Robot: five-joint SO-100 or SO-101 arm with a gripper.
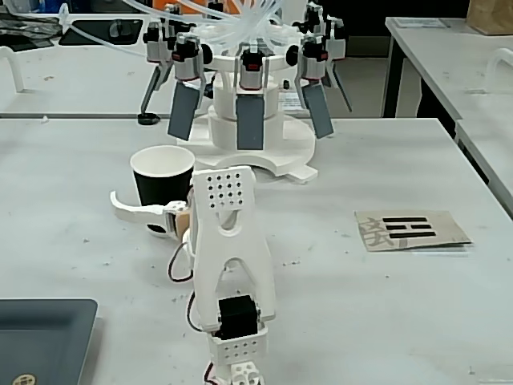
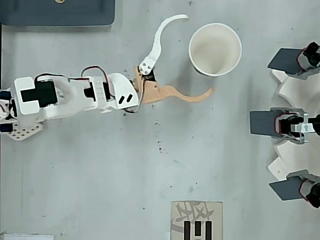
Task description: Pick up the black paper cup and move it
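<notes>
The black paper cup (image 1: 163, 172) stands upright on the grey-white table, its white inside (image 2: 220, 55) showing from above. My gripper (image 2: 198, 54) is open wide just short of the cup. The white finger (image 2: 159, 40) curves out past one side of the cup. The tan finger (image 2: 185, 96) reaches along the other side, its tip close to the cup wall; contact cannot be made out. In the fixed view the gripper (image 1: 154, 199) sits low in front of the cup, and the arm's white link (image 1: 228, 241) hides the tan finger's tip.
A white rig with several grey paddles (image 1: 248, 104) stands just beyond the cup, also in the overhead view (image 2: 285, 122). A card with black bars (image 1: 409, 230) lies to the right. A dark tray (image 1: 44, 337) sits near the arm's base.
</notes>
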